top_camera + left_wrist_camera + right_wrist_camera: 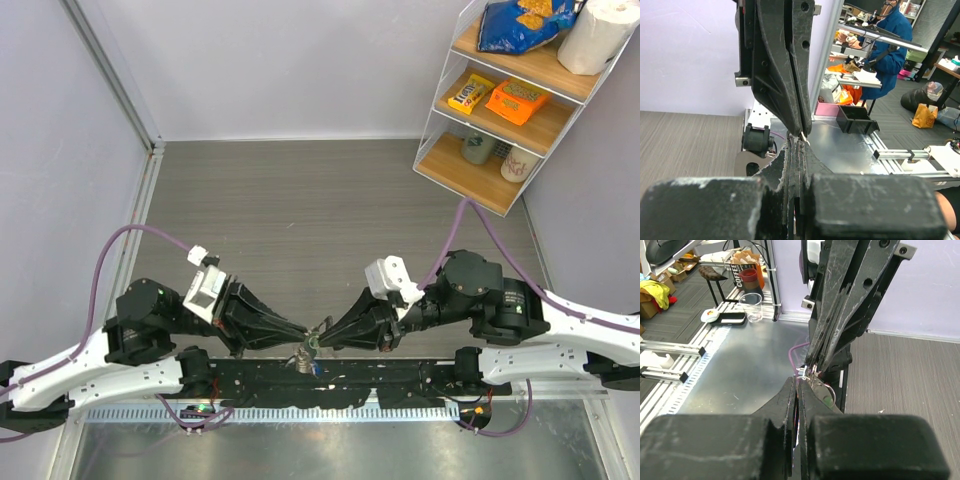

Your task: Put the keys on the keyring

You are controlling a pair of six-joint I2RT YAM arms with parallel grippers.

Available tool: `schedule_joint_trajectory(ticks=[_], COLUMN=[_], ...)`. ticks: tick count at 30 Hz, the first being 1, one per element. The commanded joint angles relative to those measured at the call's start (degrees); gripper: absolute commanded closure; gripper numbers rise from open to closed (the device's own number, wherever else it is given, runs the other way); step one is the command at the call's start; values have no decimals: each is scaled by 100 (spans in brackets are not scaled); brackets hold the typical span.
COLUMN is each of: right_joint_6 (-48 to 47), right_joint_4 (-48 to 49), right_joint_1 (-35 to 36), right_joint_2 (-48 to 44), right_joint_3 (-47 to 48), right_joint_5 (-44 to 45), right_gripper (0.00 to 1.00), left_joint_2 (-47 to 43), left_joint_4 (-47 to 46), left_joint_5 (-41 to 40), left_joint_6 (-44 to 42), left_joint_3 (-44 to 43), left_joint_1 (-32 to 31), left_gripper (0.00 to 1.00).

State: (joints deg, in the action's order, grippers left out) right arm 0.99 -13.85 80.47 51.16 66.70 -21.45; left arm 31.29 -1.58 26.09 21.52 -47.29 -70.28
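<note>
**Claw state.** The left claw (303, 333) and the right claw (330, 334) are both fully closed. They meet tip to tip, and each appears to pinch the keyring (321, 327) between its fingertips. The wrist views show a glint of thin silvery wire exactly where the tips meet. Whether either claw also catches a key blade cannot be resolved.

**Location of the work.** The keyring is held in the air between the two tips, above the black base rail (380, 375) at the near edge. The keys (306, 356) hang just below it as a small cluster. A green head and a blue head are visible.

**Handling assessment.**
- Keyring: thin, stiff, springy wire, smooth and probably slippery. It is very light but likely to twist or snap out of a pinch. Grip across the wire, close to the split end, with one claw on each side of the gap.
- Keys: rigid, flat, light metal blades with thicker coloured heads. Take hold on the flat faces of the head. The hole sits there and the covering should give better friction.
- A hanging cluster will swing, so slow moves are advisable.

**Surroundings.** The claw fingers are long, tapered and matte black, with scuffed edges. The tabletop (300, 200) is grey with a fine wood grain. A white wire shelf rack (437, 118) with wooden boards stands well apart at the far right.
</note>
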Motion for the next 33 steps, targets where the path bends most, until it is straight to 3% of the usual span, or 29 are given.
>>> schedule_joint_trajectory(ticks=[1,22,25,33], right_joint_6=[-38,-398,-460,-513], right_joint_4=[-74,-900,-1146,-1568], right_joint_1=[13,13,13,13], right_joint_2=[-9,456,579,913], right_joint_3=[546,1671,1943,2496], right_joint_5=[89,18,-17,-157], right_gripper=[95,95,95,95], left_joint_2=[-70,-343,-360,-369], left_joint_4=[-474,-518,-466,-202], left_joint_5=[11,-139,-174,-323], left_joint_6=[-60,81,116,81], left_joint_3=[-18,273,299,246], left_joint_1=[-3,-3,-3,-12], left_gripper=[100,100,93,59])
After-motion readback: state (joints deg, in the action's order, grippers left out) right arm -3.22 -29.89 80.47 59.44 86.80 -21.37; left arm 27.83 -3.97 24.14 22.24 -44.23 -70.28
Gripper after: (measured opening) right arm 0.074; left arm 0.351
